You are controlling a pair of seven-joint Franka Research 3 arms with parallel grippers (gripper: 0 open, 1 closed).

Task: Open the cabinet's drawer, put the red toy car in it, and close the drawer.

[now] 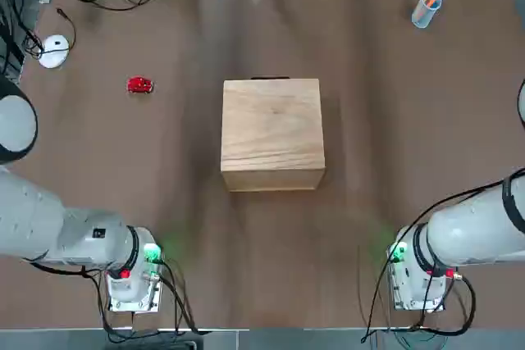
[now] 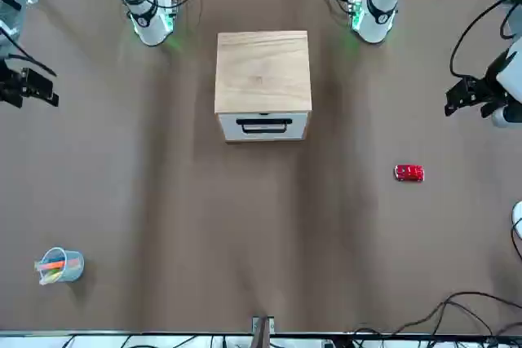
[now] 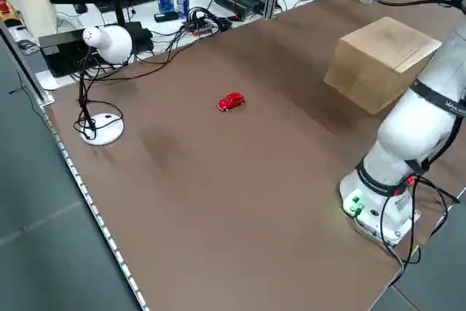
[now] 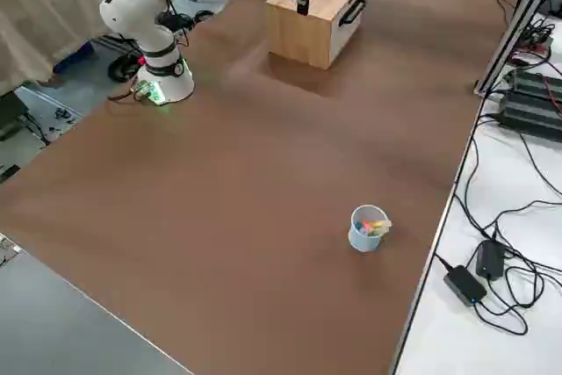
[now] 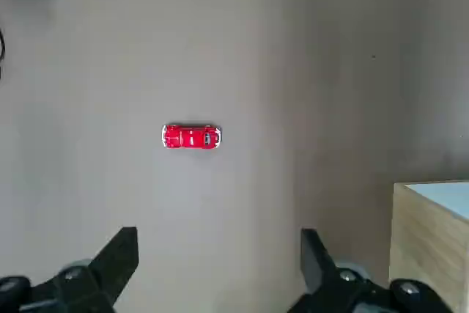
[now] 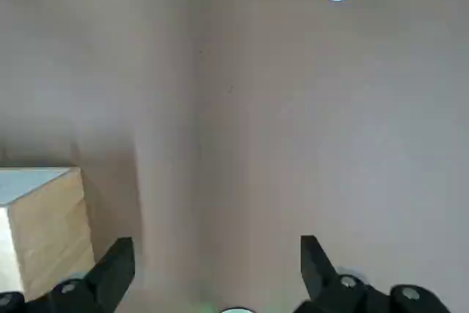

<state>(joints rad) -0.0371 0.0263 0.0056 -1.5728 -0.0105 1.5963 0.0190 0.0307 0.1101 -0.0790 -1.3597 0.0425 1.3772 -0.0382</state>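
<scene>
The cabinet [image 1: 272,133] is a light wooden box in the middle of the table. Its drawer [image 2: 263,126] is shut, with the dark handle on the side facing away from the arms. The red toy car [image 1: 140,85] sits alone on the table, to the left of the cabinet and level with its far edge. My left gripper [image 5: 218,243] hangs open high above the table, with the car [image 5: 191,137] below and ahead of its fingers. My right gripper [image 6: 216,247] is open too, raised over the right side of the table and holding nothing.
A pale blue cup of pens [image 1: 426,7] stands at the far right corner. A round white stand base lies at the far left edge, beyond the car. Cables and equipment run along the far side of the table.
</scene>
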